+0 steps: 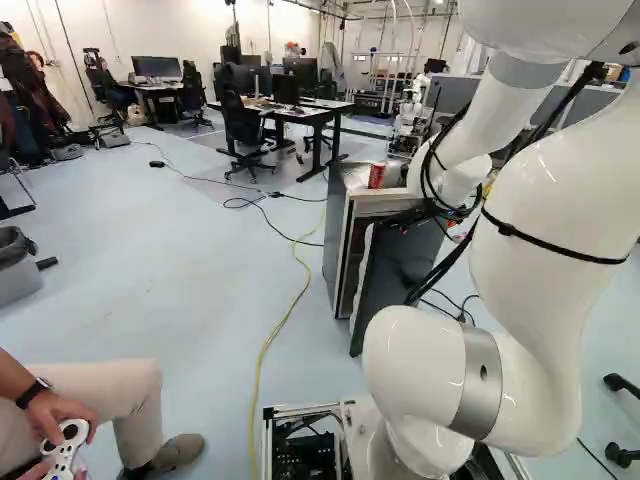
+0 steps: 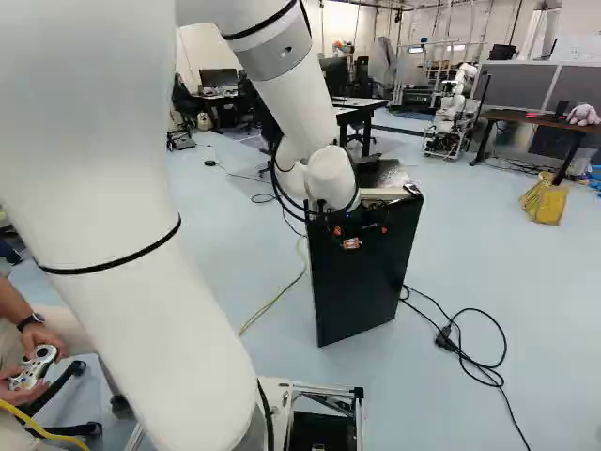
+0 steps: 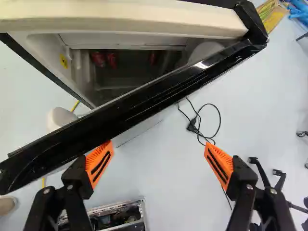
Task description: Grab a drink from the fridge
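We've got pale blue floor point(image 2: 554, 301) spreading out below the pincer point(image 2: 362, 235), and well ahead of it a desk point(image 1: 325, 104), black office chair point(image 1: 240, 130) and bright white wall point(image 1: 190, 30)! Ahead and right of the pincer, we see grey partitions point(image 2: 512, 85).

No words readable here — there's a yellow label point(image 3: 63, 61) inside the fridge point(image 1: 336, 235), near the opening's edge, too small to read — and the red can point(image 1: 376, 175) on top carries blurred pale marks.
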`<state>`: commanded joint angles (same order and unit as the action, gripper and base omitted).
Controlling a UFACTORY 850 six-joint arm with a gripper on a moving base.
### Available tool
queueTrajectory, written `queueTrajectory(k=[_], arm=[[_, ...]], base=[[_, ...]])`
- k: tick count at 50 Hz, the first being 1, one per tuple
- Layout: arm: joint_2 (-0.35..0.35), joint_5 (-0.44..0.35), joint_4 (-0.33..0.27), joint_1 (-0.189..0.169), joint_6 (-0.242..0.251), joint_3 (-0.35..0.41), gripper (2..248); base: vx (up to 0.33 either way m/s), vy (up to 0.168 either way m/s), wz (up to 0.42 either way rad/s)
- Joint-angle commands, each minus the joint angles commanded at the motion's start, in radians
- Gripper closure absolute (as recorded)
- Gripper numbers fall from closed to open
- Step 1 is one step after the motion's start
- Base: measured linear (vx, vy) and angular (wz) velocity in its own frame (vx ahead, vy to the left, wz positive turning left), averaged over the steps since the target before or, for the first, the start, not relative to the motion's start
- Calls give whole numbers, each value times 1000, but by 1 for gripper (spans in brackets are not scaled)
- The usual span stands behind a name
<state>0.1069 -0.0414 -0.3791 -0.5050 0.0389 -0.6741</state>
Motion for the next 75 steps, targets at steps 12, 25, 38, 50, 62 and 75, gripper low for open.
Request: queueTrajectory(k=[12, 25, 38, 50, 62, 75], arm=[[13, 0, 0, 13, 0, -14, 3], [28, 0, 0, 27, 0, -31, 3], [42, 0, 0, 41, 0, -47, 3], [56, 0, 4, 54, 0, -63, 3], [70, 0, 4, 66, 0, -79, 3], [86, 0, 4, 80, 0, -97, 3]], base=[[0, 0, 0], [0, 0, 0], [0, 0, 0], [0, 0, 0], [0, 0, 0], [0, 0, 0]])
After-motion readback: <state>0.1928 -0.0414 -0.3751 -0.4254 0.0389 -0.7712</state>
